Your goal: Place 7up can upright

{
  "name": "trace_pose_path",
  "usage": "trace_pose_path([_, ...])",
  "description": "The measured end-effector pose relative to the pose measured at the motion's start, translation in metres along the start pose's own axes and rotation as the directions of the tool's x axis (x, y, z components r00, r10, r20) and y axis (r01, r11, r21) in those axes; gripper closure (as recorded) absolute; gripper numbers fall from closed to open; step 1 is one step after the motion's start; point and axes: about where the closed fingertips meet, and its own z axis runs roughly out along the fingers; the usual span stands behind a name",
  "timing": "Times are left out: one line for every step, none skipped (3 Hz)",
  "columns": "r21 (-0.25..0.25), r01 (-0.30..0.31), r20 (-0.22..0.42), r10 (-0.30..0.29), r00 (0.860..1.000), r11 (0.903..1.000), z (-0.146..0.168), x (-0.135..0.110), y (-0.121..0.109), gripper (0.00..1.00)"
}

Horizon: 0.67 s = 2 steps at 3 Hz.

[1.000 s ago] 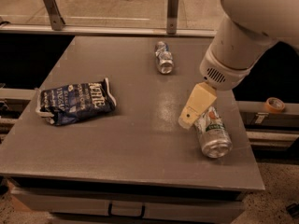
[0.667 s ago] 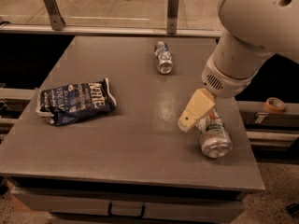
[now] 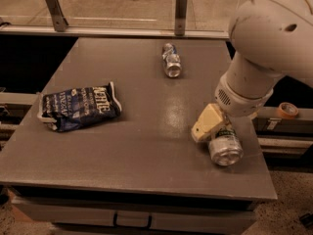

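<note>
The 7up can (image 3: 226, 148) lies on its side near the table's right front corner, its silver end facing the camera and its green label partly hidden. My gripper (image 3: 211, 126), cream coloured, is low over the can's far left side and touches or nearly touches it. The large white arm (image 3: 259, 48) reaches in from the upper right and hides the can's far end.
A dark blue chip bag (image 3: 78, 106) lies at the left of the grey table (image 3: 146, 146). A small clear plastic bottle (image 3: 171, 60) lies at the back middle. A tape roll (image 3: 287, 110) sits on a ledge off the right edge. A glass railing runs behind.
The arm has shifted right and the gripper has come lower onto the can. The can, the bag and the bottle have not moved.
</note>
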Motion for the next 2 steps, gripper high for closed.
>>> trace_pose_path([-0.013,-0.060,-0.025,0.059,0.998,0.9981,0.0133,0.0022,0.0003,0.40])
trace_pose_path([-0.030,-0.066,-0.028,0.066,0.997,0.9973,0.0177,-0.0030,0.0035,0.64])
